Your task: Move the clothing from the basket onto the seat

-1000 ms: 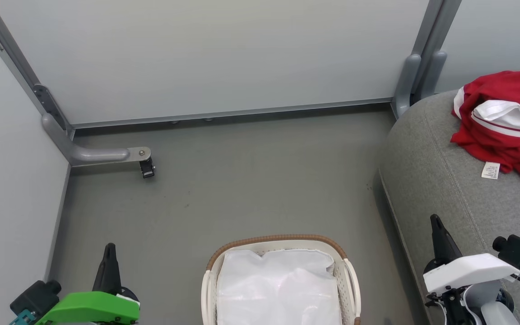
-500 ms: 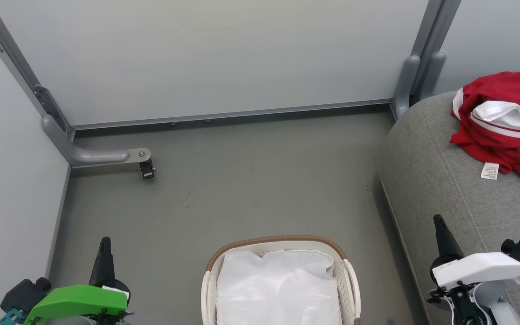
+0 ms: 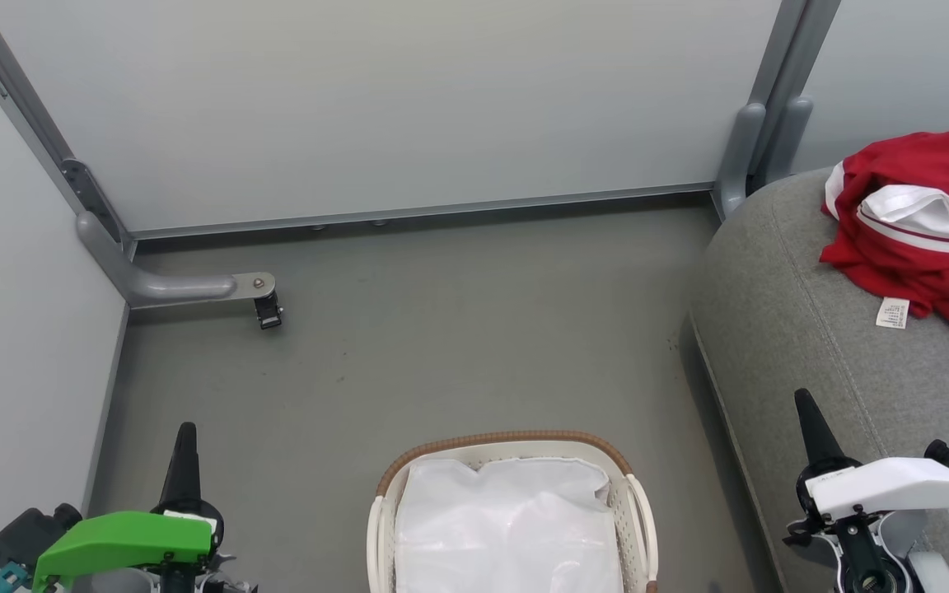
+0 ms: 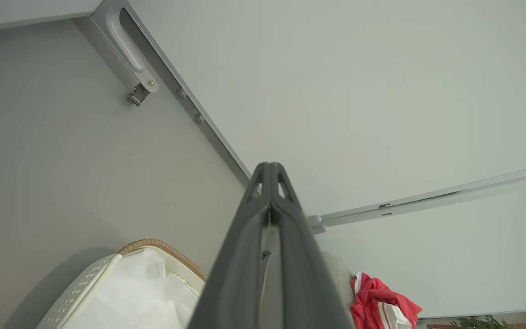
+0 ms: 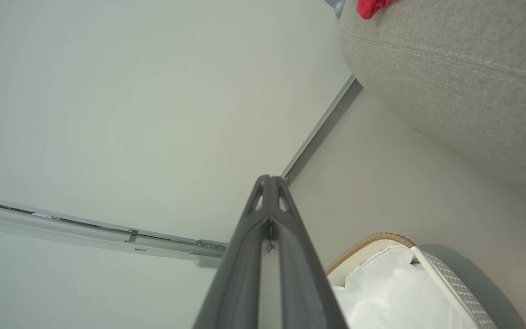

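The red clothing [image 3: 919,239] lies in a heap on the grey seat [image 3: 804,329] at the right, showing a white panel with red-white stripes and a small label. Small lettering is printed on the label. The white basket [image 3: 507,437] with its brown rim stands on the floor at bottom centre, and its white liner is all I see inside. My left gripper [image 3: 186,435] is shut and empty at the lower left, left of the basket. My right gripper [image 3: 806,403] is shut and empty over the seat's front edge, right of the basket.
Pale partition walls [image 3: 409,99] close the space at the back and left. A grey bracket with a small black caster [image 3: 267,311] juts out over the grey floor [image 3: 458,329] at the left. A grey post [image 3: 750,140] stands by the seat's far corner.
Both arms have moved slightly outward, the left to the left and the right to the right. Clothing, basket and seat have stayed put.
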Tool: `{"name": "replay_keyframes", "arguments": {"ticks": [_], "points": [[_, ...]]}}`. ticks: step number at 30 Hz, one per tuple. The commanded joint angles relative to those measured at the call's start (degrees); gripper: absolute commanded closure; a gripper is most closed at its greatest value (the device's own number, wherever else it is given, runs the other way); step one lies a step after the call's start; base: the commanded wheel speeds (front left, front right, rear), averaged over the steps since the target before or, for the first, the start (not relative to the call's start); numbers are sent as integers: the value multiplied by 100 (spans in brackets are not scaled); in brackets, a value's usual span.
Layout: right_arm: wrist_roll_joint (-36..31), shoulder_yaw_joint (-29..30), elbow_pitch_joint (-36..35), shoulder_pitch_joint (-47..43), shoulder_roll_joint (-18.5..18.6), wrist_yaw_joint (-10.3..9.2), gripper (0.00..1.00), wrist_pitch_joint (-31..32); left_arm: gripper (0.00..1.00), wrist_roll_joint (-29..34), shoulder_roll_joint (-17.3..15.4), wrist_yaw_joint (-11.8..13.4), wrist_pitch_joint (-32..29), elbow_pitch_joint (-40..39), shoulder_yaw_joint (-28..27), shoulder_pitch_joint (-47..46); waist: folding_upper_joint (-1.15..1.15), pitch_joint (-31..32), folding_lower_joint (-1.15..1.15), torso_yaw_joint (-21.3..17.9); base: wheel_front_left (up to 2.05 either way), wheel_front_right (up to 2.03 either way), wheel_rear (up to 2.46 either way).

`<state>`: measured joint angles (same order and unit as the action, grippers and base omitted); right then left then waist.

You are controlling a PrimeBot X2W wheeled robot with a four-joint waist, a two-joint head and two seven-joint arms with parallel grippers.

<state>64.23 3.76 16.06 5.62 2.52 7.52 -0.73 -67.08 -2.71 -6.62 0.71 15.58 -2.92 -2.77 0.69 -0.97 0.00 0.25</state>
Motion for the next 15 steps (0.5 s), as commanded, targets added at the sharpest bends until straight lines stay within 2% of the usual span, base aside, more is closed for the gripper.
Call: {"name": "replay_keyframes", "arguments": {"ticks": [1, 15], "points": [[168, 36, -74, 107, 33, -3, 100, 42, 100, -142, -22, -35, -39, -57, -37, -156, -37, 2, 0, 0, 0, 0, 0], [924, 110, -108, 112, 38, -3, 100, 247, 100, -821, -24, -53, -239, -81, -140, -232, -44, 23, 0, -6, 0, 0, 0]]}}
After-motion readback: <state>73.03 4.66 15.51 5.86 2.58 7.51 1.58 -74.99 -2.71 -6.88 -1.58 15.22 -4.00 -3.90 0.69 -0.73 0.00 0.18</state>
